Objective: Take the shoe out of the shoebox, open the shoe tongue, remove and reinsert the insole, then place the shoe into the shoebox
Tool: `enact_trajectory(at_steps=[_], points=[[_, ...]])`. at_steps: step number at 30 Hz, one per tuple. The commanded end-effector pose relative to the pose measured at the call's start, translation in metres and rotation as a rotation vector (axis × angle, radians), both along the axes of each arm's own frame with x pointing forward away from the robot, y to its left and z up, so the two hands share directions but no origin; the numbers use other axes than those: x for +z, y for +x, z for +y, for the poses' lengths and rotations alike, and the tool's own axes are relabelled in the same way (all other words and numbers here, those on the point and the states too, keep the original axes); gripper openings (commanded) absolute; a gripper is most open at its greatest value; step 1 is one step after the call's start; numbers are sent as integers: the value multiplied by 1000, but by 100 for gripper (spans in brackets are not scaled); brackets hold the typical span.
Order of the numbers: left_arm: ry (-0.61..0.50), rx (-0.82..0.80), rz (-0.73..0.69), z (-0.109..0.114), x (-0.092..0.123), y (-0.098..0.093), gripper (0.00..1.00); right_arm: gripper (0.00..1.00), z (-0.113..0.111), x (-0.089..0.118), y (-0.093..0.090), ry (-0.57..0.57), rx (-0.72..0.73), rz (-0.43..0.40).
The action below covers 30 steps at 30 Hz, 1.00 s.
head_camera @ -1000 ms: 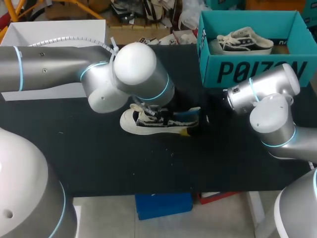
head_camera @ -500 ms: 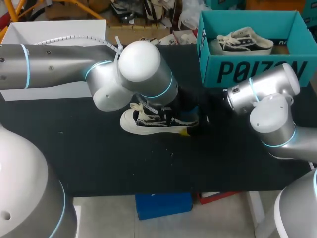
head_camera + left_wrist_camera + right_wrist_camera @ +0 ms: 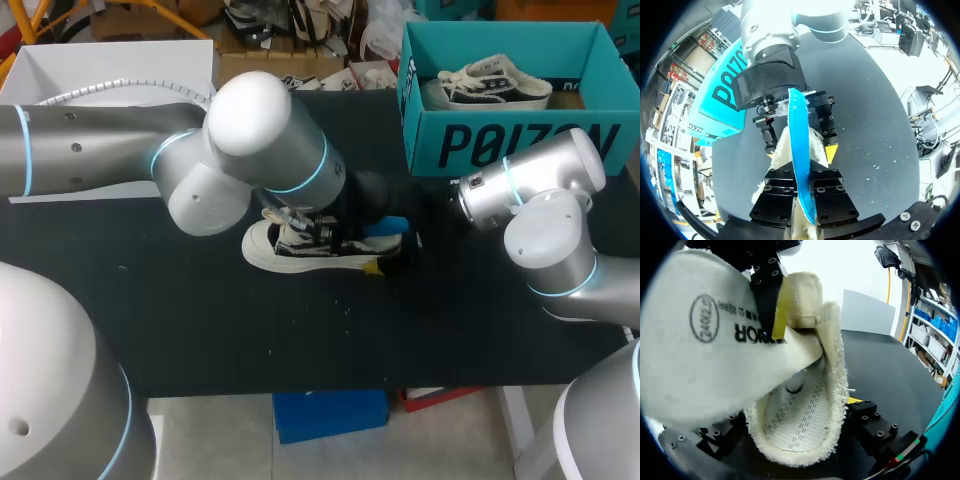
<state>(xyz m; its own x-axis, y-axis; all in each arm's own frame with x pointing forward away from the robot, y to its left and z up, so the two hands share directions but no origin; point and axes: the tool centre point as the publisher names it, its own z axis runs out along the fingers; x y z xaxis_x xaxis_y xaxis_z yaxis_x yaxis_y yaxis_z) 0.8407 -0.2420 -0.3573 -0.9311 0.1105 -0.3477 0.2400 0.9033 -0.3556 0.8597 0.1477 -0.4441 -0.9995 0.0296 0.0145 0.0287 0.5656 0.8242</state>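
shoe (image 3: 300, 248): laid on its sole mid-counter, out of the shoebox (image 3: 500, 145); toe pointed to 9 o'clock and heel to 3 o'clock in the head view.
insole (image 3: 385, 226): blue, lifted up out of the heel opening at the shoe's 3 o'clock end. The bare footbed was exposed in the right wrist view. It could not be told whether the front end was tucked inside.
left jaws: clamped together on the insole, which was held edge-on between them above the heel.
right jaws: set either side of the heel collar and judged clamped on the shoe, pinning it to the counter (image 3: 200, 320).
shoebox: at 1 o'clock from the shoe, with a second shoe (image 3: 495, 82) lying inside.
step: insole removal judged nearly done; reinsertion not yet done.
risk 1: the insole could be dropped, since only a thin edge was pinched.
risk 2: the shoe could be dragged or tipped if the insole's front end caught inside.
risk 3: the insole could be folded against the collar on reinsertion.
risk 4: the two sets of jaws could be knocked together, being very close.
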Motion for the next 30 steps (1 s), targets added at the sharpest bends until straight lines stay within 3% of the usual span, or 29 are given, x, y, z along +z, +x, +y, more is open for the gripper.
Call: enact_trajectory(at_steps=[1,21,30], points=[[-99,-49,26,10,22,-6,0,0,1,-1,0,-3,-2,1],[-525,-106,30,-5,156,-16,0,0,1,-1,0,-3,-2,1],[-777,-65,131,0,189,-13,0,0,1,-1,0,-3,-2,1]])
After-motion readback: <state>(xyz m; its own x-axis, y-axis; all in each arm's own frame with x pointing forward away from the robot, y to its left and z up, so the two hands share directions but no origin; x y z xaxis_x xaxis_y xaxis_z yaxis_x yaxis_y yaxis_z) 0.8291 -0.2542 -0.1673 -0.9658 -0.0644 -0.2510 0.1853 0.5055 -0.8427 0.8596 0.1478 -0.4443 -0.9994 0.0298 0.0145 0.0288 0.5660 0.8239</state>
